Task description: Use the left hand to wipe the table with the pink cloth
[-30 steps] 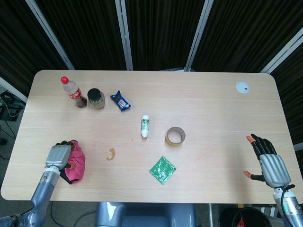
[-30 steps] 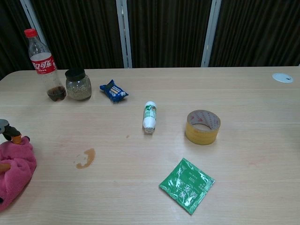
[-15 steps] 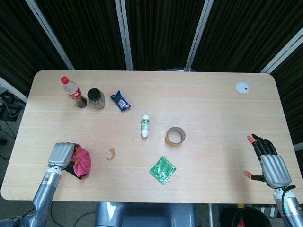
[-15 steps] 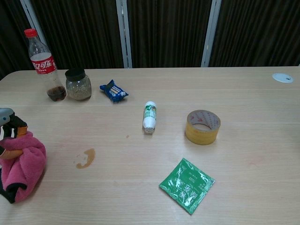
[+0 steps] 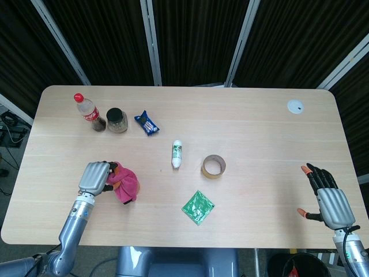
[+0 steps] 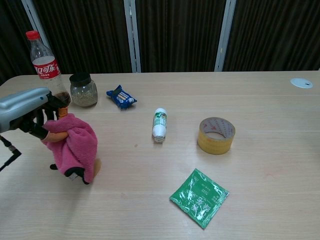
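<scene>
lab test cell | black curtains (image 5: pixel 190 34) | bare wooden table (image 5: pixel 259 121)

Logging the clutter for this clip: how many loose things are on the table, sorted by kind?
Bottles: 2, cola and white
Jars: 1
Packets: 2, blue and green
Tape rolls: 1
Cloths: 1, pink, held by the left hand
Total: 7
</scene>
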